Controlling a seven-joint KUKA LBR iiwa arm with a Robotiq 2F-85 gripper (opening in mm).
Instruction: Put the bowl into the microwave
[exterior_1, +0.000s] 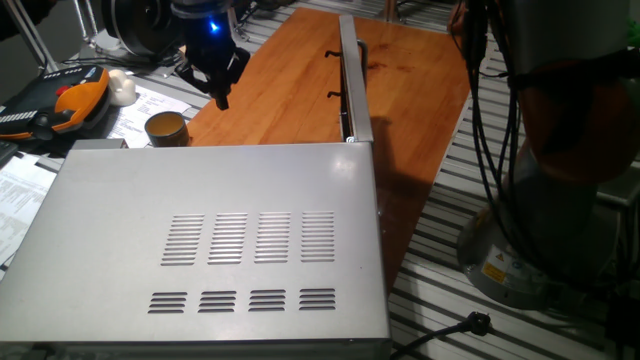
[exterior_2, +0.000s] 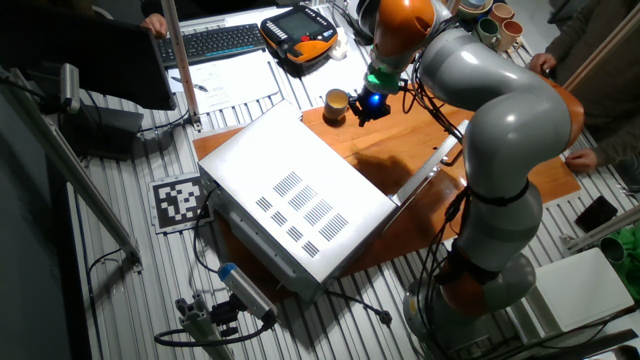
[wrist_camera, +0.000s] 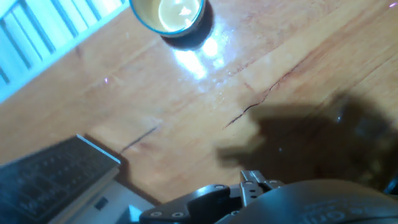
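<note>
The small tan bowl (exterior_1: 166, 127) stands upright on the wooden board, just beyond the microwave's far left corner. It also shows in the other fixed view (exterior_2: 335, 105) and at the top of the hand view (wrist_camera: 171, 15), and it looks empty. The silver-grey microwave (exterior_1: 210, 240) fills the foreground, its vent slots facing up. Its door (exterior_1: 350, 85) stands open, seen edge-on. My gripper (exterior_1: 221, 92) hangs above the board, a short way right of the bowl and not touching it. It holds nothing. The fingers are shut.
A white rounded lump (exterior_1: 122, 88), an orange teach pendant (exterior_1: 60, 105) and papers lie left of the bowl. A keyboard (exterior_2: 215, 42) is farther back. The wooden board (exterior_1: 290, 80) stretches between the gripper and the door. Several cups (exterior_2: 495, 25) stand at the far edge.
</note>
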